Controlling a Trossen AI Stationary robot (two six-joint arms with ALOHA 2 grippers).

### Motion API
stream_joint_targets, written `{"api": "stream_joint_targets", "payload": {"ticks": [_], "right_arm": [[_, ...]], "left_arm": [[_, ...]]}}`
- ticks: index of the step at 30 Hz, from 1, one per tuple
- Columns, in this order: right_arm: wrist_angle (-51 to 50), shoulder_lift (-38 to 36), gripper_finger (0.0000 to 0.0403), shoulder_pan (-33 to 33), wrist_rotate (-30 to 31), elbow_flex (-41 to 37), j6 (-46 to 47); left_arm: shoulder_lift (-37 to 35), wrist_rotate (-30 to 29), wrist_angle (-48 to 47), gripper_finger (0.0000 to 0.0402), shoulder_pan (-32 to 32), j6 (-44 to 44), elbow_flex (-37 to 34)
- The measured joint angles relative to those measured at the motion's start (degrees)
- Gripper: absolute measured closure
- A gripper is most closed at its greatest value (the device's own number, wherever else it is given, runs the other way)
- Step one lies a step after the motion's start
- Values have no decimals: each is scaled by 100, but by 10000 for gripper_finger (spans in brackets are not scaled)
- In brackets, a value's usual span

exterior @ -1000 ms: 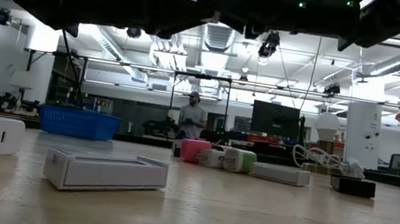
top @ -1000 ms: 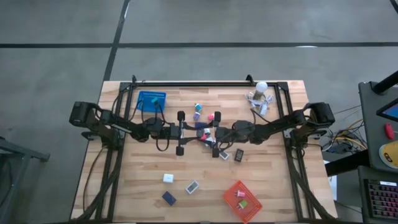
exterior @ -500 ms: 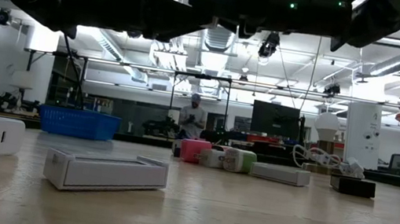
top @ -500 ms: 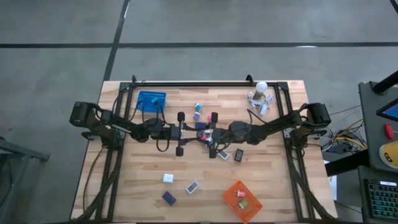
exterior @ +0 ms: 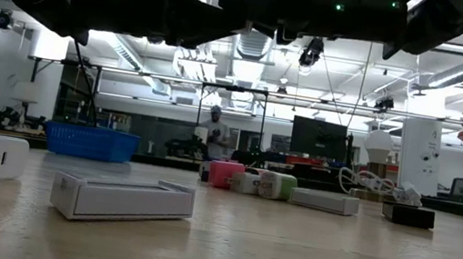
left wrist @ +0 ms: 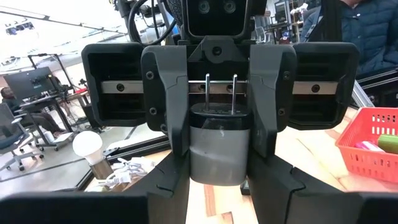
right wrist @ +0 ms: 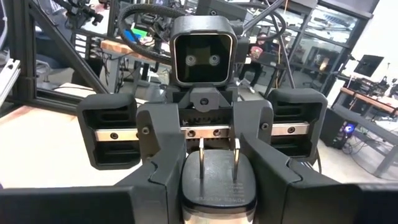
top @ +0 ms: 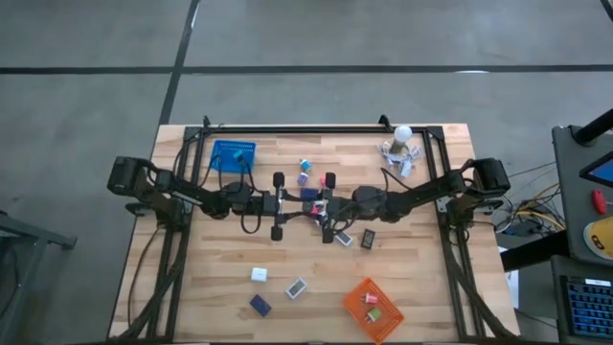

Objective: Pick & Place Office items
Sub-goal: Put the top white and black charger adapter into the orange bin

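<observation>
1. Both right gripper (top: 322,203) fingers have just clenched on the two-pronged plug charger (left wrist: 219,146), held above mid-desk (top: 220,278)
2. Left gripper (top: 295,202) fingers grasp it too
3. Handover looks halfway; left release likely comes next

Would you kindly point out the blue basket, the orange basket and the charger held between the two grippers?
blue basket (top: 234,153), high view, its mesh floor.
orange basket (top: 356,299), high view, its near rim.
charger (left wrist: 219,146), left wrist view, its grey body below the two prongs.
</observation>
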Motion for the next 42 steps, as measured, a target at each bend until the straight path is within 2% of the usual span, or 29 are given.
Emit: {"api": "stream_joint_targets", "payload": {"ticks": [11,18,24,27,30,35,42], "right_arm": [[-27,7,278,0,-20,-4,-4],[-135,25,278,13,-21,-25,-31],[-109,31,278,17,-60,-35,-66],[-89,28,278,15,-36,-39,-63],[-74,22,278,15,-17,-41,-57],[-90,18,278,68,29,-50,-22],[-666,-43,278,231,32,-52,260]], "left_arm": [[0,7,-74,277,0,0,0],[-21,131,-633,275,3,-2,15],[-44,213,-839,149,-7,-203,2],[-57,192,-889,112,-4,-225,2],[-57,191,-1059,97,-7,-186,-7],[-57,172,-1537,97,-7,-272,-114],[-50,171,-1725,97,-4,-457,-370]]}}
